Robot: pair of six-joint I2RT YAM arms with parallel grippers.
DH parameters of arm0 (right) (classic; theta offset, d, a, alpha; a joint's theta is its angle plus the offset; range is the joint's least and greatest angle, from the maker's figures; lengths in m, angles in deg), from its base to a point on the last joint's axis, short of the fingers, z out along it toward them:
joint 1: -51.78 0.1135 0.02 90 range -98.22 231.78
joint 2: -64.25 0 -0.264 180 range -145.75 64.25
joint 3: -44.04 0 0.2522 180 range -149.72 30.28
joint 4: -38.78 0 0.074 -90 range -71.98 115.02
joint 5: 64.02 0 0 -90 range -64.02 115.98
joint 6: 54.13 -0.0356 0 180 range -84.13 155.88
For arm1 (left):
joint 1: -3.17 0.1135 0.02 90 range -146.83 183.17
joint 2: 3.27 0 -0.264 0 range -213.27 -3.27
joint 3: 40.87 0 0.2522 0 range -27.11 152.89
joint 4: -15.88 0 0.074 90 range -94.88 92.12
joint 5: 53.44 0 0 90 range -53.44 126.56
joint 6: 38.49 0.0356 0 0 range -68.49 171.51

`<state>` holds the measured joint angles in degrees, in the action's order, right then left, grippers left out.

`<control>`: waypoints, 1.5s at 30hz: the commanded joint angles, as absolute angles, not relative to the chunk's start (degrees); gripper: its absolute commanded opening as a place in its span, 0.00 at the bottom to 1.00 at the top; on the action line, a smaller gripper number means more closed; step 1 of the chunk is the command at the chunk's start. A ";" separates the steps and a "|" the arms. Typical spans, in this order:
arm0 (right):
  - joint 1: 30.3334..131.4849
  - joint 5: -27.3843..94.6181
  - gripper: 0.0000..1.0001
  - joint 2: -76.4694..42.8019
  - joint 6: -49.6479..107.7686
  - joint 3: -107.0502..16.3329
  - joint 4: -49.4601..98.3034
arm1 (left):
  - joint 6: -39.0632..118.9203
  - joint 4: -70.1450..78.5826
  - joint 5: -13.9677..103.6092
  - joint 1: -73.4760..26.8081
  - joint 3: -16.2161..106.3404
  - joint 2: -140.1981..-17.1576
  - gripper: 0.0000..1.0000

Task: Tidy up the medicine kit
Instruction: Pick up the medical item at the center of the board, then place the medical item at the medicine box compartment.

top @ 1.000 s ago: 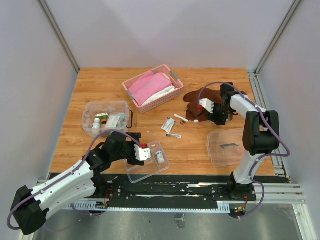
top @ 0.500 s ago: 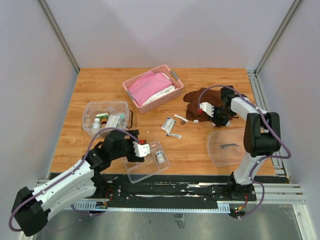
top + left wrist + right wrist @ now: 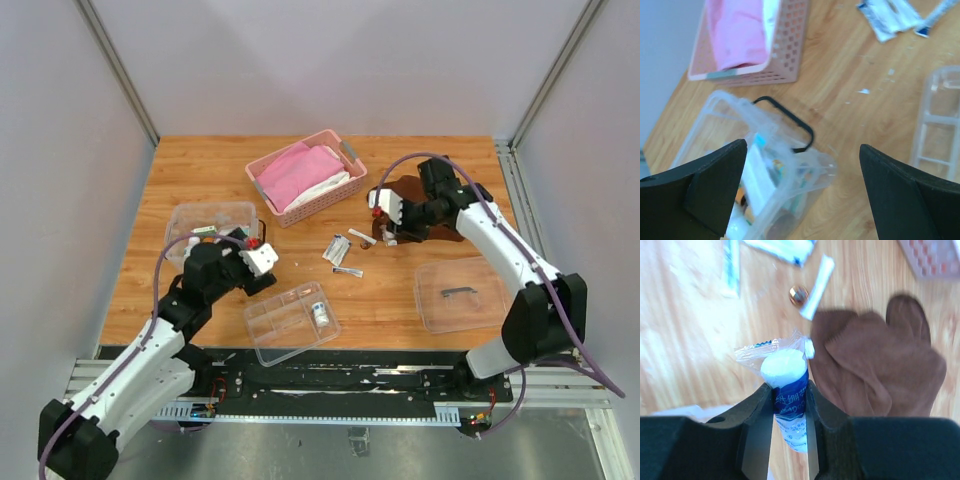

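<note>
The medicine kit's clear box (image 3: 210,230) with a dark handle (image 3: 262,238) stands at the left and holds bottles and packets; it also shows in the left wrist view (image 3: 765,165). Its divided clear tray (image 3: 290,322) lies near the front edge with a small bottle in it. The lid (image 3: 455,293) lies at the right. Loose packets (image 3: 337,250) lie mid-table. My left gripper (image 3: 255,262) is open and empty over the box's handle side (image 3: 802,146). My right gripper (image 3: 388,222) is shut on a wrapped white bandage roll (image 3: 787,390) held above the wood, beside a brown cloth.
A pink slatted basket (image 3: 305,176) with pink cloth stands at the back middle. A brown cloth (image 3: 410,205) lies by the right gripper. A white stick packet (image 3: 817,280) and a small round metal piece (image 3: 798,294) lie on the wood near it.
My left gripper has moved from the tray back and left to the box. My right gripper has swung left off the brown cloth with the roll in it.
</note>
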<state>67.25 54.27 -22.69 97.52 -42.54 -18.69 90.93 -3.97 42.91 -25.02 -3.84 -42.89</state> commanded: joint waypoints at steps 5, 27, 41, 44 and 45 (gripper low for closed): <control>84.44 58.85 0.19 -13.42 87.58 -41.61 -18.53 | 78.77 1.37 50.57 -9.05 8.77 -50.33 0.99; 127.34 38.52 0.19 -34.83 71.41 -49.03 -9.90 | 63.01 2.31 42.44 -3.96 25.18 -56.77 0.99; 129.96 35.07 0.21 -47.28 66.09 -59.05 -13.94 | 64.44 3.91 46.16 -3.82 20.88 -51.73 0.99; 130.13 35.75 0.22 -48.82 65.45 -60.07 -15.02 | 64.57 3.70 46.12 -3.80 21.27 -51.14 0.99; 130.15 36.02 0.22 -48.94 65.35 -60.26 -15.32 | 64.54 3.71 46.28 -3.78 21.31 -50.95 0.99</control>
